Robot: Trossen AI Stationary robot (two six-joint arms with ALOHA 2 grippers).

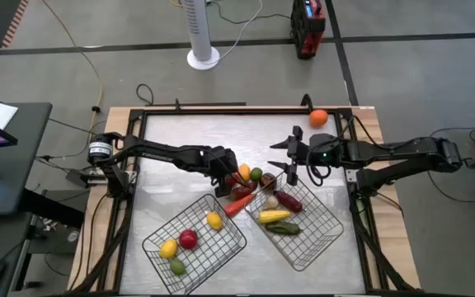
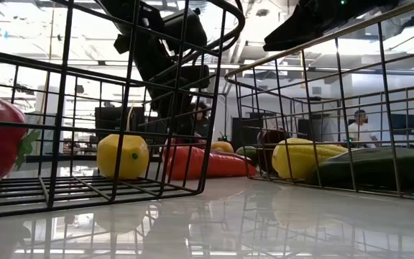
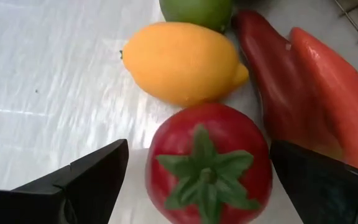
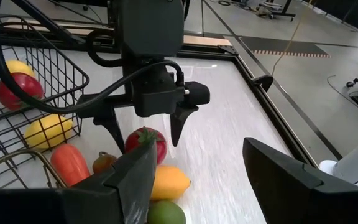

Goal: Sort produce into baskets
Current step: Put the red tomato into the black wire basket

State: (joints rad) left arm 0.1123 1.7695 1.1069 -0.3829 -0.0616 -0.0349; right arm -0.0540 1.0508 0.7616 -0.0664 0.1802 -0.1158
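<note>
Sorting in progress, viewed from above and from both wrists. The left basket already holds four pieces (two yellow, one red, one green), and the right basket holds several long ones, among them a yellow corn-like piece, a dark green one and a dark red one. A small heap remains on the table between the baskets' far ends: a red tomato, an orange-yellow lemon, a green round piece, a long red pepper and an orange carrot-shaped piece; one orange fruit lies well apart, at the table's far right edge. The left hand hangs directly over the tomato with its fingers spread wide to either side of it, not yet closed and holding nothing, so by judgement the tomato is the next piece to be taken. The right hand waits near the far end of the right basket, fingers parted and empty. Roughly half or more of the produce appears sorted. Crowding is the chief obstacle: the lemon touches or nearly touches the tomato and the pepper lies just beside it, so a descending finger could nudge either neighbour (the basket rims also stand close by)
</note>
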